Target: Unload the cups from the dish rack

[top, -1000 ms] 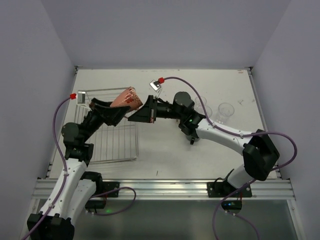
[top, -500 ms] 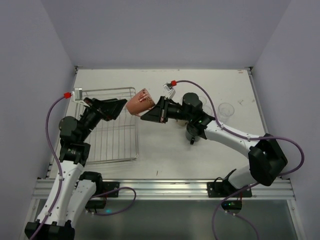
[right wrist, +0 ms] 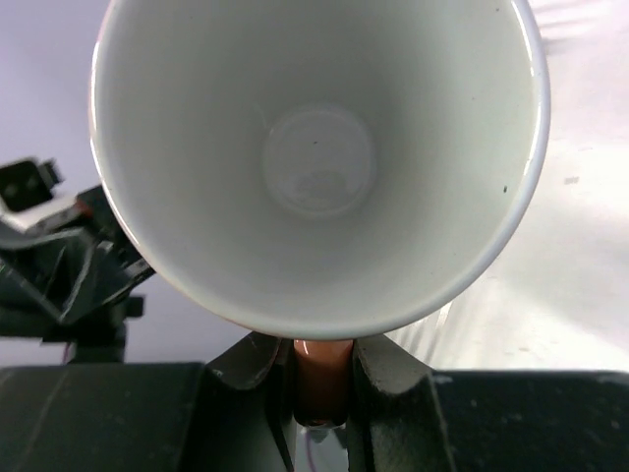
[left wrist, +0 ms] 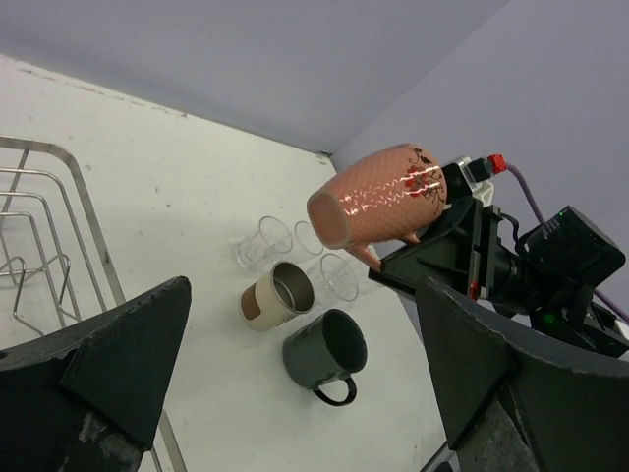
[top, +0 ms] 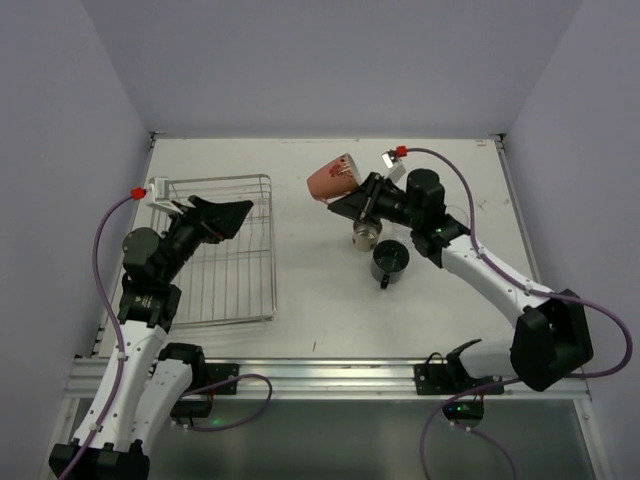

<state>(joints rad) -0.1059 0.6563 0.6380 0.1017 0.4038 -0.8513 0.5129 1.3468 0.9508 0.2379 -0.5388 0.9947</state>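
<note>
The orange-red, white-lined cup [top: 332,178] hangs tilted in the air above the table, to the right of the dish rack [top: 262,262]. My right gripper [top: 356,203] is shut on its handle [right wrist: 322,366], and the white inside fills the right wrist view [right wrist: 316,157]. The cup also shows in the left wrist view [left wrist: 378,195]. My left gripper [top: 228,214] is open and empty over the rack's back part. A beige-brown cup [top: 366,234], a dark handled mug [top: 390,260] and clear glasses [top: 452,222] stand on the table under the right arm. No cup shows in the rack.
The rack's wires [left wrist: 39,226] lie at the left of the left wrist view, where the beige-brown cup [left wrist: 275,295], dark mug [left wrist: 324,352] and three glasses [left wrist: 260,243] also show. Walls close in the table at the back and both sides.
My left gripper stayed open and moved only slightly over the rack. My right gripper kept hold of the orange-red cup by the handle and carried it right and toward the back.
</note>
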